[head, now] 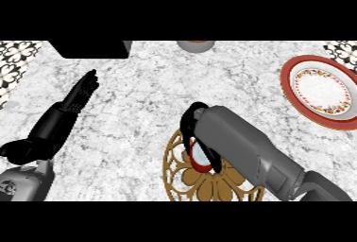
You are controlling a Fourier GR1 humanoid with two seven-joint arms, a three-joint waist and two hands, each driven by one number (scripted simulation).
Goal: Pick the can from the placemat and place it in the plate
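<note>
A red can (200, 158) with a pale top stands on the round brown cut-out placemat (182, 182) at the lower middle. My right hand (191, 124) reaches down over it, black fingers curled round the can, and the grey forearm hides much of both. The red-rimmed plate (307, 101) with a white, flower-patterned centre lies at the far right, well apart from the can. My left hand (78, 97) rests open at the left, fingers straight and pointing away.
A black box-like object (90, 48) sits at the back left edge. A grey round vessel (195, 45) is cut off at the top middle. Patterned tiles show at both upper corners. Marbled counter (140, 94) spreads between.
</note>
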